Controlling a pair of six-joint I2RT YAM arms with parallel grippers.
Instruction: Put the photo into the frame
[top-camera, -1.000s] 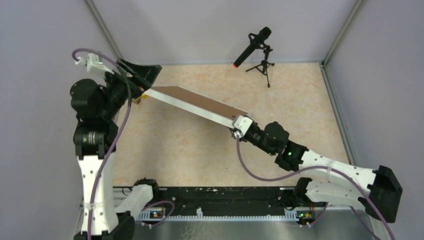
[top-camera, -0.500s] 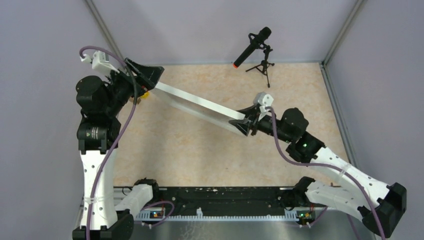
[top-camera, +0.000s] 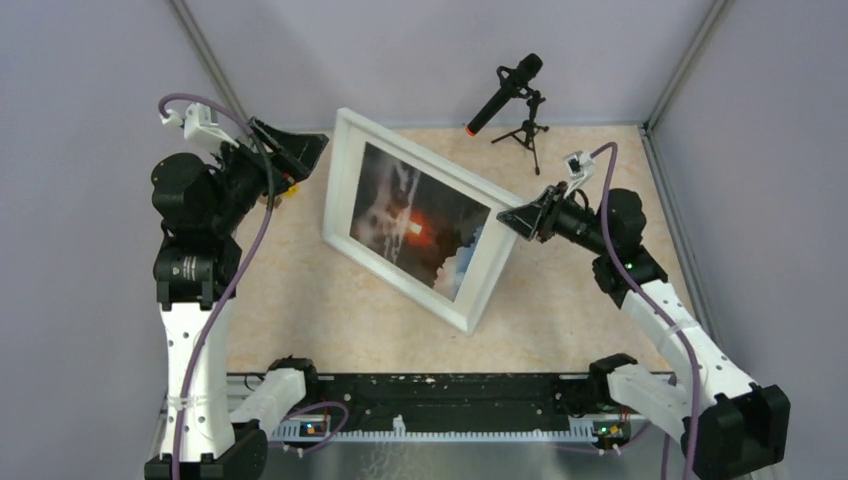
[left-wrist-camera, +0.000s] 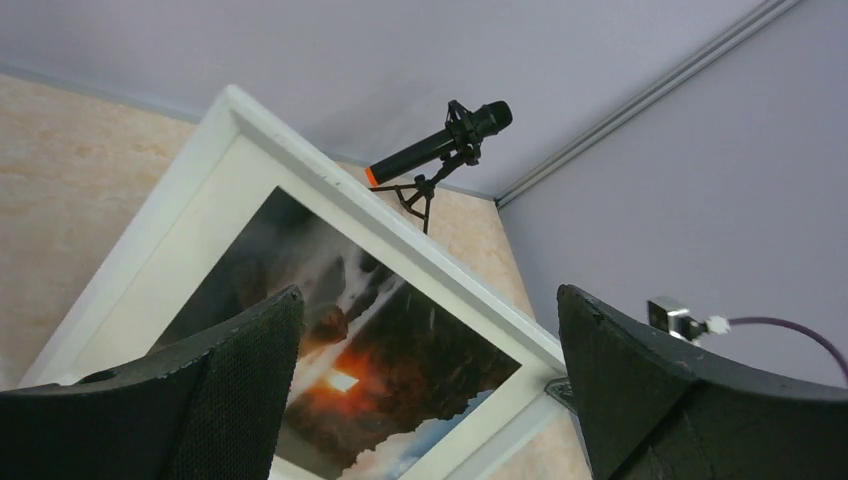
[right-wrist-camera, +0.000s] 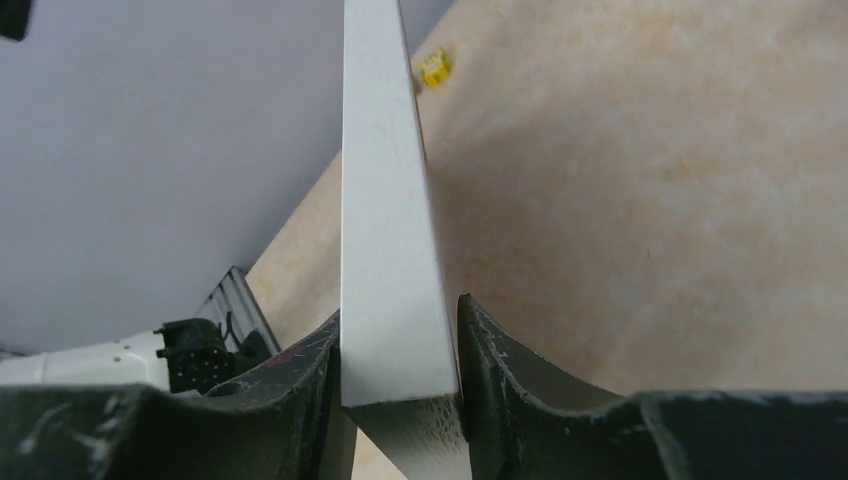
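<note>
swung round from edge-on to face the camera, frame (top-camera: 335, 180) with photo (top-camera: 415, 225) already seated inside; held tilted over the counter (top-camera: 300, 300) by right gripper (top-camera: 515, 222) clamped on its right rail; left gripper (top-camera: 292, 150) spread wide, clear of it; probably only laying flat and release left

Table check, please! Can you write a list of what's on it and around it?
Surface: tan table, speckled.
Job's things: white frame tilted up; photo showing inside it.
Clutter: small yellow bit; microphone on a tripod at the back.
Pincers: left pincer open, holding nothing; right pincer shut on the frame's edge.
Cables: purple cable on each arm.
Surroundings: lilac walls.
</note>
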